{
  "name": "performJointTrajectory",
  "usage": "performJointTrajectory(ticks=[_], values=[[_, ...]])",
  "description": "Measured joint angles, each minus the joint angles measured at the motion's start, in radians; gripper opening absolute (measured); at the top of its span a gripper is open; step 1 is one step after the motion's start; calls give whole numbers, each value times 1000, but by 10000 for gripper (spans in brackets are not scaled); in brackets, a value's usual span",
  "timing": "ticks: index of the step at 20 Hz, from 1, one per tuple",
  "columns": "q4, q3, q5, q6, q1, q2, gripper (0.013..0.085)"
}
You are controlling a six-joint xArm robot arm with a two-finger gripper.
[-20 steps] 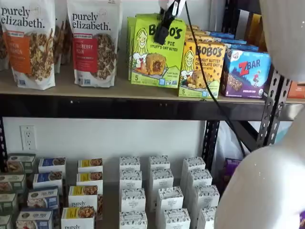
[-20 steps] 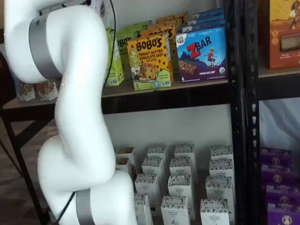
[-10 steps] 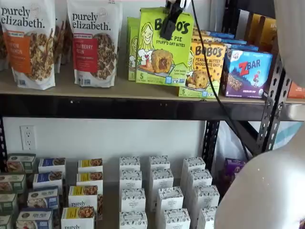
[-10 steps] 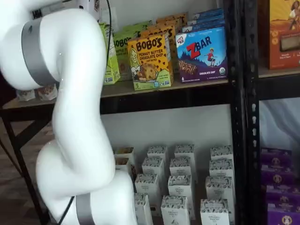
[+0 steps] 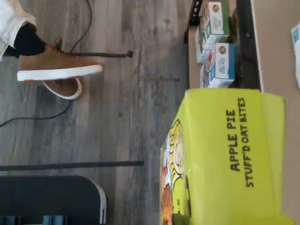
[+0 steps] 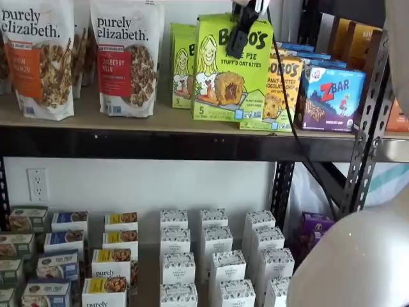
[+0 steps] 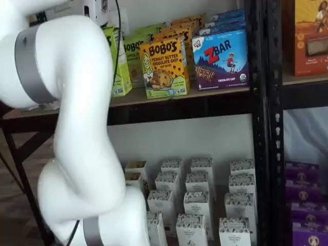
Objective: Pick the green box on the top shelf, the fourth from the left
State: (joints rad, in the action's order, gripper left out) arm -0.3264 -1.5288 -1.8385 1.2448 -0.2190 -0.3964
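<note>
While the gripper [image 6: 245, 29] clamps only the upper edge of the green box [image 6: 231, 70], lifted clear of the top shelf [image 6: 160, 121], the carton could swing or slip free.

Bright, even indoor light, soft shadows under the shelves; close foreground arm slightly blurred.

Top shelf [image 6: 160, 121]: tan board, black metal front rail, black perforated uprights. Standing on it, seen in a shelf view: two purely elizabeth granola pouches [image 6: 126, 56]; a lime-green Bobo's carton [image 6: 182, 64] at the rear; an orange-yellow Bobo's peanut butter chocolate chip box [image 6: 281, 89], with more rowed behind; a blue ZBar box [image 6: 332, 96].

Lower level: rows of small white cartons [image 6: 217, 262] and small purely elizabeth boxes [image 6: 108, 262].

Floor [image 5: 126, 93]: grey wood planks, wrist view.
</note>
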Motion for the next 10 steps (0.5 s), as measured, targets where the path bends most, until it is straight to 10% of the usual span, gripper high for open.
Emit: performJointTrajectory(ticks=[10], values=[[10, 148, 16, 35, 23, -111, 130]])
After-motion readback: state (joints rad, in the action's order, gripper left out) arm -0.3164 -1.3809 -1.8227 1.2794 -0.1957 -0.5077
